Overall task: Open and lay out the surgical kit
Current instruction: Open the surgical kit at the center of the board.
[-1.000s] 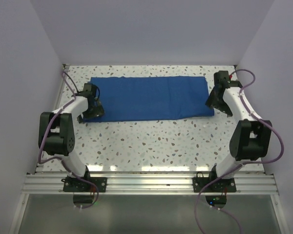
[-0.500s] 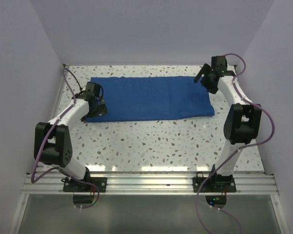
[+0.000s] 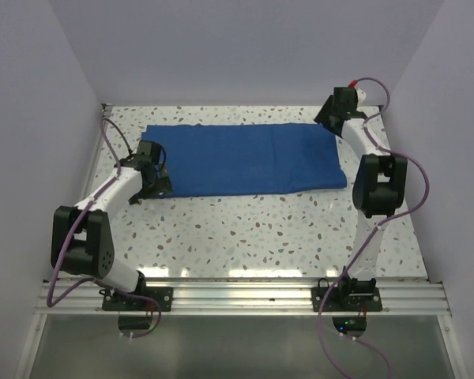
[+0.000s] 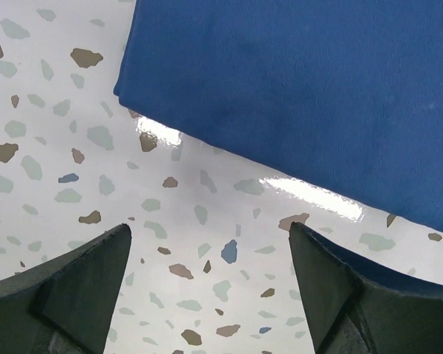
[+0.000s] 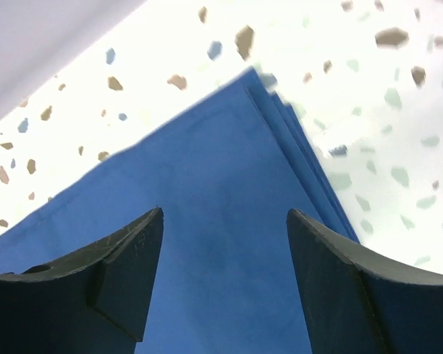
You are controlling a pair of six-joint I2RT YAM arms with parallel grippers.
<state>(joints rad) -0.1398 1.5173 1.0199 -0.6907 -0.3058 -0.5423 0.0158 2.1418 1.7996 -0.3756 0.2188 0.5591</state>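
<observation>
The surgical kit is a folded royal-blue cloth wrap [image 3: 245, 158] lying flat across the far half of the speckled table. No steel tray or instruments show. My left gripper [image 3: 152, 184] is open and empty at the wrap's near left corner; in the left wrist view that corner [image 4: 129, 92] lies just ahead of the jaws. My right gripper [image 3: 325, 118] is open and empty over the wrap's far right corner; in the right wrist view the layered corner [image 5: 262, 92] lies ahead of the jaws, with blue cloth between them.
White walls close the table on the left, back and right. The back wall [image 5: 37, 37] shows close to the right gripper. The speckled tabletop [image 3: 253, 229] lies bare between the wrap and the arm bases.
My right gripper has swung from the wrap's right edge up to its far right corner. My left gripper has stayed at the near left corner while its arm shifted.
</observation>
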